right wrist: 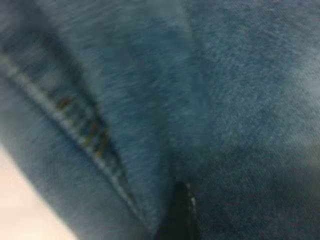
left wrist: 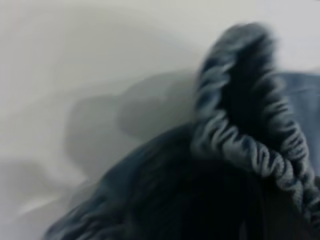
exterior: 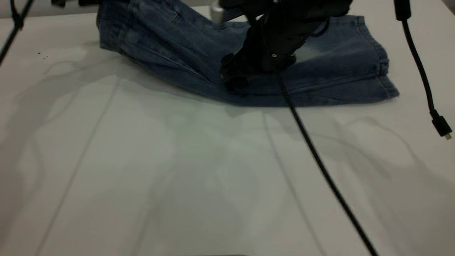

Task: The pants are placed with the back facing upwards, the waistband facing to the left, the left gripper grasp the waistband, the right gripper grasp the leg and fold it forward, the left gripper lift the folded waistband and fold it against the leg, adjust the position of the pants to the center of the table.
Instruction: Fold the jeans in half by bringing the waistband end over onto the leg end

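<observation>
Wide white table point(exterior: 142, 170), smooth and pale grey in shadow, crossed by faint straight lines running from the near edge toward twelve o'clock. Folded blue denim pants point(exterior: 170, 46) lying on it, the left end lifted, across the far side, from about eleven o'clock to two o'clock, stitched leg hems point(exterior: 385, 76) at the two o'clock end. A few tiny dark specks point(exterior: 43, 55) on the bare top at ten o'clock, near the pants.
</observation>
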{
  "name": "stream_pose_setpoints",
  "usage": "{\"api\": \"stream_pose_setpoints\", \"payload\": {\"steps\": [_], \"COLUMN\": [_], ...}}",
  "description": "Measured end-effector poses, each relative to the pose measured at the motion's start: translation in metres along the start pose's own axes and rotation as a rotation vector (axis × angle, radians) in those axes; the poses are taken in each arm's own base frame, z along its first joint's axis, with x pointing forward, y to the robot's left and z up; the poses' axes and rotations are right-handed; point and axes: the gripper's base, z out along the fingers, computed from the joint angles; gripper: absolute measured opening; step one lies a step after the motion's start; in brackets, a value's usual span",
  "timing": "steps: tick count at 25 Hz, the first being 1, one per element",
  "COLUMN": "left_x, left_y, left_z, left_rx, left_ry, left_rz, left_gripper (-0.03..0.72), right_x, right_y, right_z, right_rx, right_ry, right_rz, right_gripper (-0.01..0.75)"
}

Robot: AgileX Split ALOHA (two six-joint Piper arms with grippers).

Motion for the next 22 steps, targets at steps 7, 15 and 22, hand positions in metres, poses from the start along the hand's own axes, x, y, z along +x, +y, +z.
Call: {"api": "stream_pose_setpoints", "payload": {"steps": [7, 15, 22], "left_x": [-0.019, -0.043, -0.060], "left_y": [-0.020, -0.043, -0.057], "left_z": [-0.016, -0.050, -0.073], "left_rx": [0.082, 0.068, 0.029], "left_ry": [-0.011, -0.045, -0.007], "left_rz": [0.069, 0.212, 0.326], "left_gripper": [0.074, 0.074, 0.073], "right_x": [-0.001, -0.046, -0.065], "right_y": [0.040, 0.028, -0.020], "right_z": [-0.001, -0.040, -0.080], "right_rx": [-0.065, -0.124, -0.077], "right_ry": [0.037, 0.142, 0.215], "right_rz": [-0.070, -0.072, -0.070], "right_gripper": [0.584, 0.584, 0.584]}}
